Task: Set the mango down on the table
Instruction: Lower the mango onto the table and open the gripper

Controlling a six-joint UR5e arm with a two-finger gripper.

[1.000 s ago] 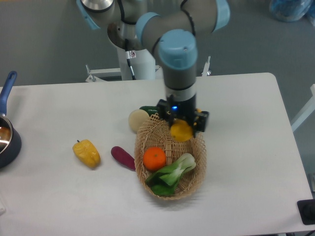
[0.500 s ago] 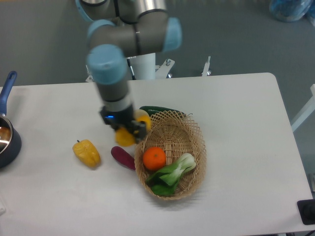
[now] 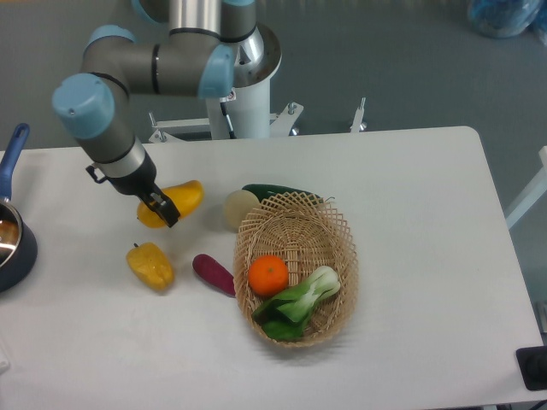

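The mango is a smooth yellow-orange oval held left of the wicker basket, low over the white table. I cannot tell if it touches the tabletop. My gripper is shut on the mango across its middle, with a dark finger showing in front of the fruit. The arm comes down from the upper left.
A lumpy yellow pepper and a purple eggplant lie just in front of the gripper. A pale round vegetable and a green cucumber sit by the wicker basket, which holds an orange and bok choy. A blue-handled pot stands at the left edge.
My gripper has carried the mango out of the basket and leftward across the table, past the eggplant. It is now just beyond the yellow pepper.
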